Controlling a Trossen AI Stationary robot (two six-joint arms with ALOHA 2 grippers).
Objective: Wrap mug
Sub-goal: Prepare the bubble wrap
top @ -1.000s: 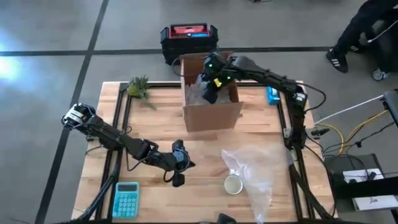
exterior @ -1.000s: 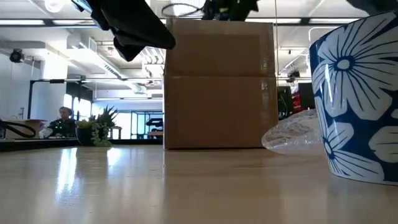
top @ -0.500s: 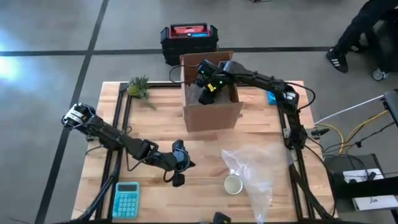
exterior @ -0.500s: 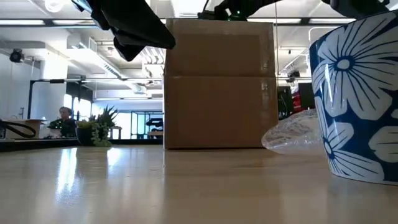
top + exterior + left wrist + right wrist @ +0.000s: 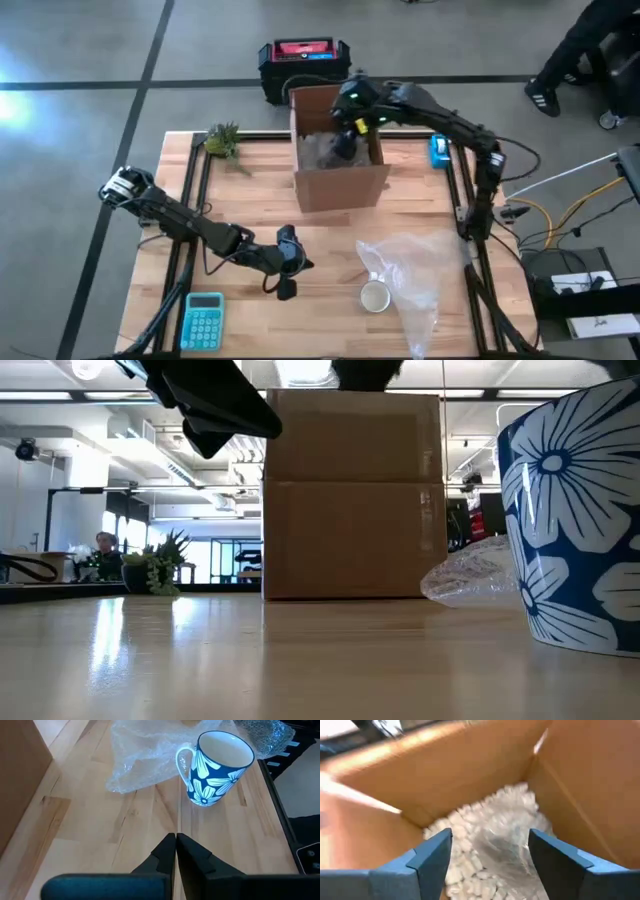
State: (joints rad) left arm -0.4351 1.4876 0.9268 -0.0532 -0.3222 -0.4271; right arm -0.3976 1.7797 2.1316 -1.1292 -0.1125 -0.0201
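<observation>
- Pale wooden slats form the table [image 5: 250, 195], standing on grey concrete floor [image 5: 80, 60].
- The floral mug [image 5: 216, 767] stands upright near the front edge, touching crumpled bubble wrap [image 5: 415, 275].
- The right gripper [image 5: 490, 852], fingers apart, hangs over the cardboard box [image 5: 338, 150] of packing peanuts [image 5: 485, 835].
- The left gripper [image 5: 176, 851], pressed together, waits near a calculator [image 5: 203, 320].

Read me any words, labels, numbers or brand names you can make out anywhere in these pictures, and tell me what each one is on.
No text is readable in any view.
Calculator: its keys and display are too small to read.
Red and black case behind the table: it carries a red and blue label too small to read.
Mug: a white flower pattern only, no lettering.
Cardboard box: plain sides, no print visible.
</observation>
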